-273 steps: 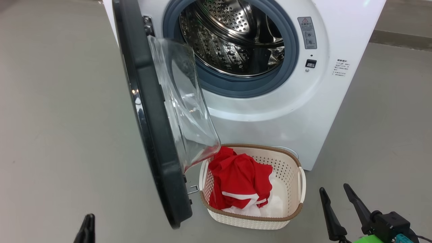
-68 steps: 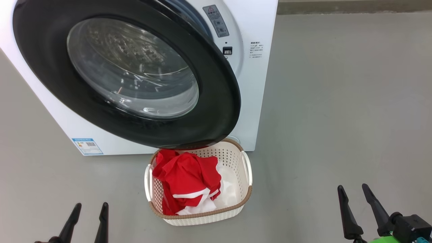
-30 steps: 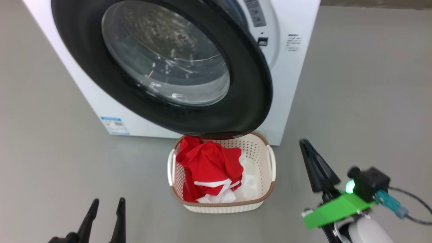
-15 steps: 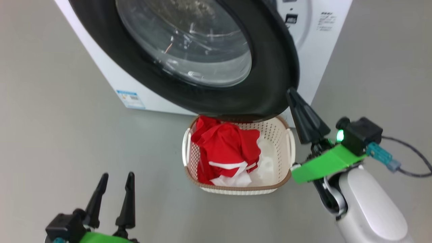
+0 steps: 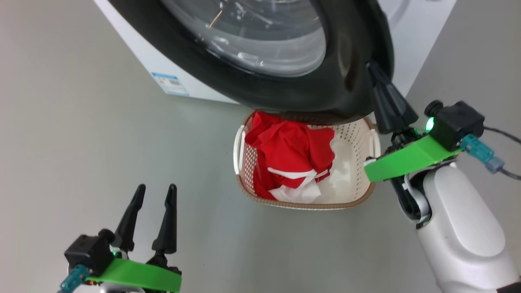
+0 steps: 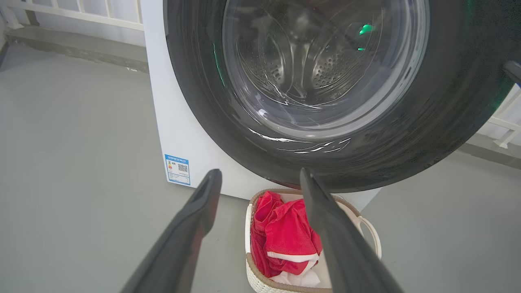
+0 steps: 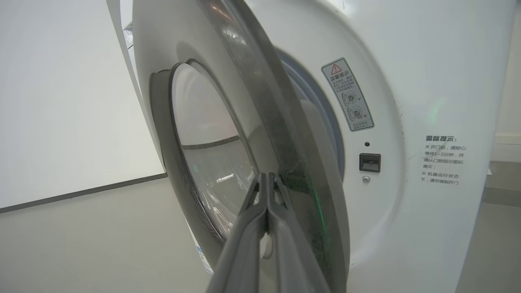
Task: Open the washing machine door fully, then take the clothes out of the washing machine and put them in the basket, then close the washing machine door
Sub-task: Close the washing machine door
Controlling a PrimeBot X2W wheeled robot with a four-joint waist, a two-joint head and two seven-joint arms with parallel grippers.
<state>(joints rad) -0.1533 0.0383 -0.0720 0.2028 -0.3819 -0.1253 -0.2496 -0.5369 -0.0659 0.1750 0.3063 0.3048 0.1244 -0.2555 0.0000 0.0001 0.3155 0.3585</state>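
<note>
Two grippers are showing in the head view. The left gripper [image 5: 156, 188] is hovering high over the grey floor [image 5: 61, 142], its fingers spread wide and holding nothing, well apart from the basket [image 5: 301, 206]. The right gripper [image 5: 371, 68] is reaching upward with its fingers pressed together and empty, the tips lying against the right edge of the washing machine door [image 5: 285, 93]. That door is hanging partly over the basket, which is sitting on the floor just before the washing machine [image 5: 415, 32]. The clothes [image 5: 293, 150] are lying heaped in the basket's left half.

From the left wrist, the widely parted fingers [image 6: 189, 228] are framing the basket [image 6: 256, 283] and the red clothes [image 6: 285, 240] beneath the door's black rim [image 6: 203, 101]. The steel drum [image 6: 329, 71] is showing through the glass window [image 6: 366, 101], and a blue label [image 6: 177, 169] is sitting low on the machine's white front.

From the right wrist, the fingers [image 7: 252, 236] are meeting tightly at their tips, right at the door's edge [image 7: 262, 93]. The door is standing ajar, with a gap between it and the machine [image 7: 427, 81], where the grey gasket [image 7: 331, 126] and a warning sticker [image 7: 347, 94] are showing.
</note>
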